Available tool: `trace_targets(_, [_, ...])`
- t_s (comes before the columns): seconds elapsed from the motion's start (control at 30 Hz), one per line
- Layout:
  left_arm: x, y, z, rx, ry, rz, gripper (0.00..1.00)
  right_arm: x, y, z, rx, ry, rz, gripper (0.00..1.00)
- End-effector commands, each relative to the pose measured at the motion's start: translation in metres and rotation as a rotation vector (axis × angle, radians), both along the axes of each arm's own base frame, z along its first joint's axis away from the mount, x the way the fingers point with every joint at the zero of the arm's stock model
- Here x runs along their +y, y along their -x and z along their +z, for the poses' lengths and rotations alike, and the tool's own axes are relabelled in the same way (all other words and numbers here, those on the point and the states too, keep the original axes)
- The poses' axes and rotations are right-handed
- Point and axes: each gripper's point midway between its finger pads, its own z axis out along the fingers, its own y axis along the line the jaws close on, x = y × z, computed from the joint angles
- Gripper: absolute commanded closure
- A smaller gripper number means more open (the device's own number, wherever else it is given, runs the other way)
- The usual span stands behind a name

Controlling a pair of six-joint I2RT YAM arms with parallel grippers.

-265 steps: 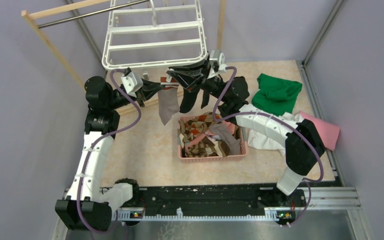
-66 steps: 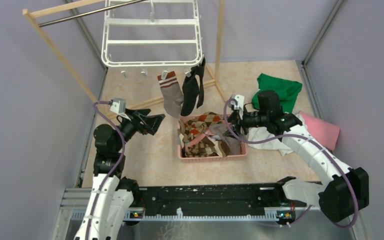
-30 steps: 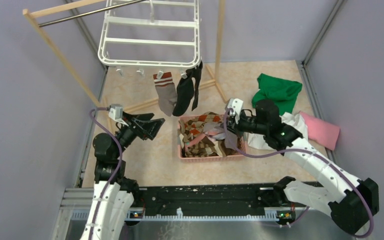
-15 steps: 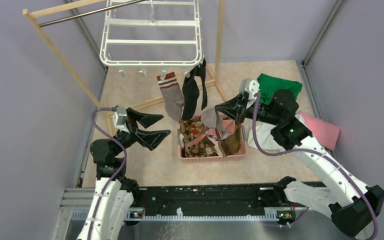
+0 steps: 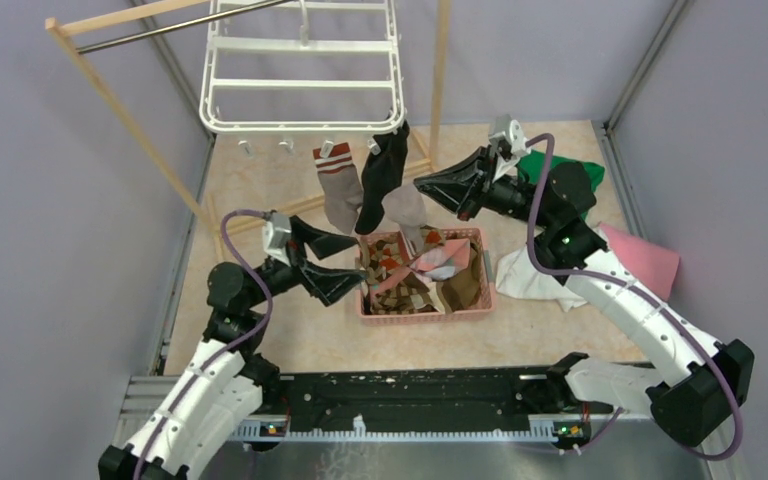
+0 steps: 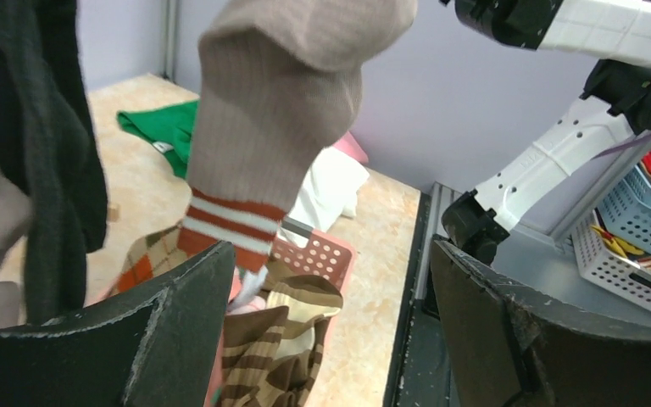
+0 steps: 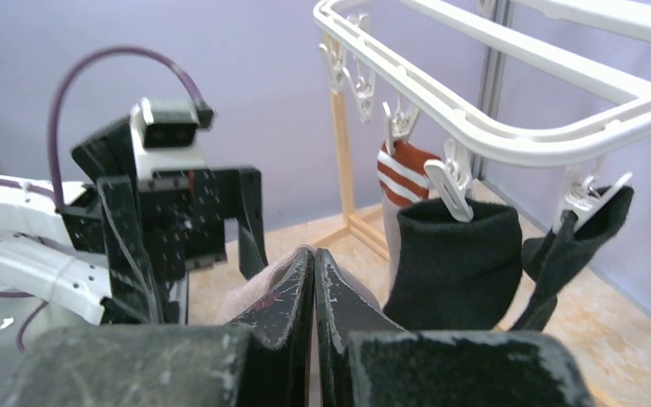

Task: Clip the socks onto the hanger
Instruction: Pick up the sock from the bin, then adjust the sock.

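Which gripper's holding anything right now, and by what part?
Right gripper is shut on a grey-brown sock, pinching its foot end; the striped cuff hangs down. Left gripper is open and empty.

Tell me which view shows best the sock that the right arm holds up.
The left wrist view: the sock is large and close, its grey-brown body and striped cuff hanging down. The top external view shows it small, dangling above the pink basket. The right wrist view shows only a fold pinched between the shut right jaws.
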Motion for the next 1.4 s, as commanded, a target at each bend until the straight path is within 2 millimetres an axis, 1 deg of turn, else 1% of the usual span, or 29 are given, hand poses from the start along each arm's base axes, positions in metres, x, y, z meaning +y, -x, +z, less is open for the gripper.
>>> trace_targets(0.0, [-0.017, -0.021, 0.001, -0.057, -0.045, 0.074, 0.08, 0.001, 0.007, 0.048, -0.038, -0.123, 0.001, 1.0])
trace_targets(0.03, [-0.022, -0.025, -0.002, -0.046, -0.052, 0.087, 0.04, 0.001, 0.007, 0.05, -0.031, -0.133, 0.0, 1.0])
trace_targets(0.1, [-0.024, -0.039, -0.013, -0.012, -0.073, 0.164, 0.03, 0.002, 0.007, 0.053, -0.025, -0.151, 0.005, 1.0])
trace_targets(0.13, [-0.025, -0.043, -0.018, -0.002, -0.073, 0.179, 0.02, 0.002, 0.008, 0.054, -0.021, -0.157, 0.007, 1.0])
trace_targets(0.2, [-0.027, -0.045, -0.022, 0.031, -0.019, 0.182, 0.01, 0.003, 0.008, 0.055, -0.018, -0.165, 0.006, 1.0])
trace_targets(0.23, [-0.026, -0.044, -0.028, 0.068, 0.029, 0.176, 0.01, 0.002, 0.007, 0.056, -0.016, -0.167, 0.004, 1.0])
trace_targets(0.3, [-0.025, -0.04, -0.026, 0.125, 0.15, 0.158, 0.01, 0.002, 0.007, 0.057, -0.014, -0.173, 0.001, 1.0])
trace_targets(0.4, [-0.02, -0.042, -0.032, 0.282, 0.295, 0.156, 0.01, 0.001, 0.006, 0.059, -0.006, -0.186, -0.005, 1.0])
trace_targets(0.53, [-0.016, -0.05, -0.041, 0.464, 0.396, 0.172, 0.01, 0.002, 0.004, 0.064, 0.011, -0.207, -0.005, 1.0])
trace_targets(0.6, [-0.014, -0.054, -0.042, 0.546, 0.45, 0.176, 0.01, 0.003, 0.004, 0.067, 0.012, -0.219, 0.0, 1.0])
trace_targets(0.7, [-0.012, -0.055, -0.04, 0.622, 0.513, 0.164, 0.02, 0.004, 0.003, 0.069, 0.015, -0.23, 0.003, 1.0])
trace_targets(0.83, [-0.014, -0.059, -0.04, 0.728, 0.553, 0.149, 0.02, 0.006, 0.003, 0.073, 0.016, -0.246, 0.007, 1.0])
trace_targets(1.0, [-0.019, -0.063, -0.049, 0.837, 0.565, 0.14, 0.02, 0.009, 0.005, 0.08, 0.019, -0.269, 0.021, 1.0])
trace_targets(1.1, [-0.019, -0.065, -0.046, 0.847, 0.592, 0.13, 0.02, 0.012, 0.006, 0.085, 0.025, -0.285, 0.032, 1.0])
trace_targets(1.2, [-0.022, -0.067, -0.034, 0.827, 0.625, 0.104, 0.04, 0.016, 0.009, 0.089, 0.029, -0.295, 0.049, 1.0])
trace_targets(1.37, [-0.032, -0.071, -0.012, 0.796, 0.666, 0.057, 0.09, 0.022, 0.012, 0.096, 0.042, -0.312, 0.071, 1.0])
